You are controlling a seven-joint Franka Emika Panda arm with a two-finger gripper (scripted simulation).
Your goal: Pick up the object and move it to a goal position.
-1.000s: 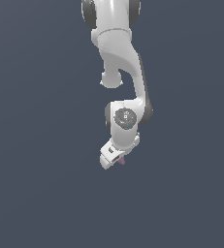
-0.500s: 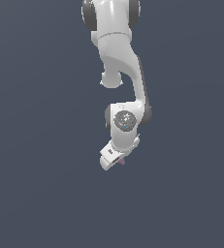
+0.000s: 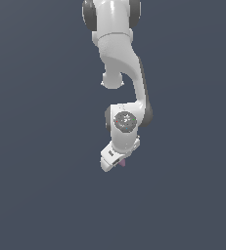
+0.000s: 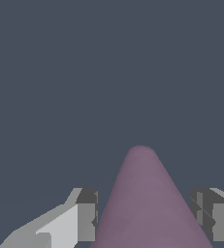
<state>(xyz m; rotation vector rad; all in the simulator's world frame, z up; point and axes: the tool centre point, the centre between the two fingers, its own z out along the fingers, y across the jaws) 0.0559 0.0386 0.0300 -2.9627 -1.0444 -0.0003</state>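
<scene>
Mauve-pink cone [image 4: 145, 203] sits between my claw [image 4: 145, 218] fingers [image 4: 87, 215], rounded tip pointing away from the wrist. One finger looks to touch its side; the other shows a gap, so my claw is partly open around it and I can't confirm a firm grip. In the exterior view my white arm [image 3: 122, 73] hangs down, claw [image 3: 115, 163] tilted toward that view's left, with a sliver of the cone [image 3: 123, 163] showing at its tip. Plain dark grey-blue background all round.
</scene>
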